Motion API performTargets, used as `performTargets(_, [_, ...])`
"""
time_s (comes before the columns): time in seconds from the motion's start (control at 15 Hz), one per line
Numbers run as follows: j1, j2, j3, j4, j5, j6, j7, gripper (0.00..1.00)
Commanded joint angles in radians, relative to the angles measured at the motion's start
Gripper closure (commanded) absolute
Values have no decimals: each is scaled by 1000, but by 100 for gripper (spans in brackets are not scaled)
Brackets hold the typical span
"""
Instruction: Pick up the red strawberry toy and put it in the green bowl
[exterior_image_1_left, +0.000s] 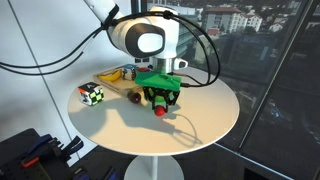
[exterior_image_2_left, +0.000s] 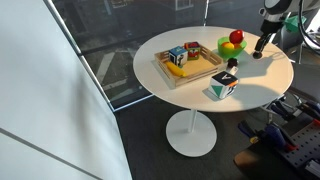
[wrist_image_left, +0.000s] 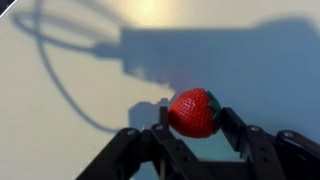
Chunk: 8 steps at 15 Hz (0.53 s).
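The red strawberry toy (wrist_image_left: 194, 112) sits between my gripper's two black fingers (wrist_image_left: 192, 120), which press on both of its sides. In an exterior view the gripper (exterior_image_1_left: 160, 102) points down at the white round table (exterior_image_1_left: 205, 120), with the strawberry (exterior_image_1_left: 160, 111) at its tips, at or just above the surface. The green bowl (exterior_image_2_left: 226, 48) stands right next to the gripper (exterior_image_2_left: 257, 50) and holds a larger red round fruit (exterior_image_2_left: 236, 38). In an exterior view the bowl (exterior_image_1_left: 158, 79) shows just behind the gripper.
A wooden tray (exterior_image_2_left: 200, 72) with several toy blocks lies on the far side of the bowl from the gripper. A chequered cube (exterior_image_2_left: 223, 85) (exterior_image_1_left: 92, 94) stands near the table's edge. A glass wall stands on one side of the table, a white wall on the other.
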Motion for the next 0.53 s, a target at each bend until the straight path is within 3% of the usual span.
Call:
performTargets(0.0, [-7, -64, -4, 10, -32, -84, 58, 69])
performTargets(0.47, [2, -153, 2, 63, 24, -168, 96, 69])
